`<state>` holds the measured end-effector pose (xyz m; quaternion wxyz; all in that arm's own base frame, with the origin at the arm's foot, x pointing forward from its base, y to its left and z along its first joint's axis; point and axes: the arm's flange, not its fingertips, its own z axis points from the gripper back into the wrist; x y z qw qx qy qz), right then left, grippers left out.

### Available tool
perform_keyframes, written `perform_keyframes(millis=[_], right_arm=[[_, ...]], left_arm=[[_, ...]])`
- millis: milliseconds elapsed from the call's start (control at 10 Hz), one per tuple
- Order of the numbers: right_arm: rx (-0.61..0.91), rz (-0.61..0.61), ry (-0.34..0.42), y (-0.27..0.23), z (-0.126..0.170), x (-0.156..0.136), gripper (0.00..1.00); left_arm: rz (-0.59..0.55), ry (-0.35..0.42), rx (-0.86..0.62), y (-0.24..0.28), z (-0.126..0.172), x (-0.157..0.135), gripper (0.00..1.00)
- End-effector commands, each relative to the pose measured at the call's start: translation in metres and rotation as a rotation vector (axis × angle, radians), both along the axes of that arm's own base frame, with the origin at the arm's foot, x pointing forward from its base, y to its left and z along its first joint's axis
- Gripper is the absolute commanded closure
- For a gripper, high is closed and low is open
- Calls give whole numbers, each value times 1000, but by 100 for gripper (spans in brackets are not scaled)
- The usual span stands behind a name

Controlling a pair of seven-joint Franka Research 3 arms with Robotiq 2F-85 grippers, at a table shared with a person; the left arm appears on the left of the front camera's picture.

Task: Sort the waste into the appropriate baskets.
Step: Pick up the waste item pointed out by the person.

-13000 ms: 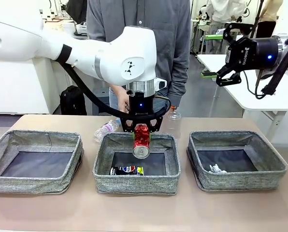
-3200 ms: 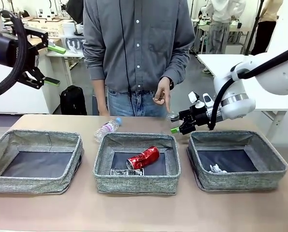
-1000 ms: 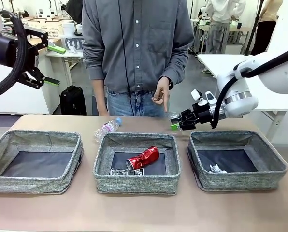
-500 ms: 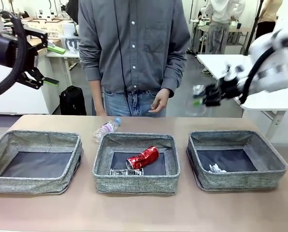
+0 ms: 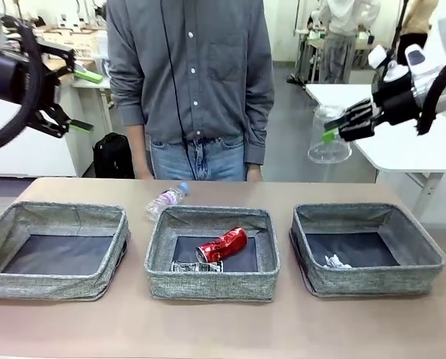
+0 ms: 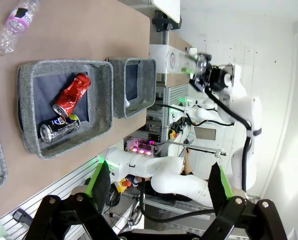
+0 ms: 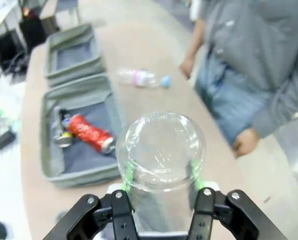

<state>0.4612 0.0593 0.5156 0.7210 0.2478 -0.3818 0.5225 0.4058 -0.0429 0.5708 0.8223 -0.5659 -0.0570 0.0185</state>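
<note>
Front view: well above the right basket [image 5: 373, 283], in open air, the right gripper [image 5: 335, 133] is clamped on the cup [image 5: 329, 146]; its arm runs off the picture's edge. The left gripper [image 5: 81, 101] hangs spread and empty at upper left. The bottle [image 5: 165, 200] lies behind the middle basket [image 5: 212, 286].

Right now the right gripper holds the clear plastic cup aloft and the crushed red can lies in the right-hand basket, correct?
Not quite: the front view shows the crushed red can in the middle basket. The right gripper does hold the clear plastic cup aloft.
</note>
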Motion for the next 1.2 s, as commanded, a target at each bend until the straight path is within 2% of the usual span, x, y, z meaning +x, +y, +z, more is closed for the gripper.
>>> perform_keyframes(millis=[0,100,300,400,500,600,800,900,1000,1100], right_arm=[[-67,67,14,17,-14,-9,52],[0,0,0,0,0,0,52],[0,0,0,0,0,0,52],[-24,29,14,11,-4,-12,52],[-31,80,98,35,5,-8,52],[-53,88,179,50,38,-1,52],[-209,89,473,85,103,8,52],[-298,54,576,107,124,8,52],[-407,-4,644,129,133,5,52],[-456,-35,652,155,140,-1,52]], left_arm=[[-12,-4,3,2,1,-2,0],[-12,-4,3,2,1,-2,0],[-12,-4,3,2,1,-2,0],[-12,-4,3,2,1,-2,0],[-12,-4,3,2,1,-2,0],[-12,-4,3,2,1,-2,0],[-12,-4,3,2,1,-2,0],[-12,-4,3,2,1,-2,0],[-12,-4,3,2,1,-2,0],[-12,-4,3,2,1,-2,0]])
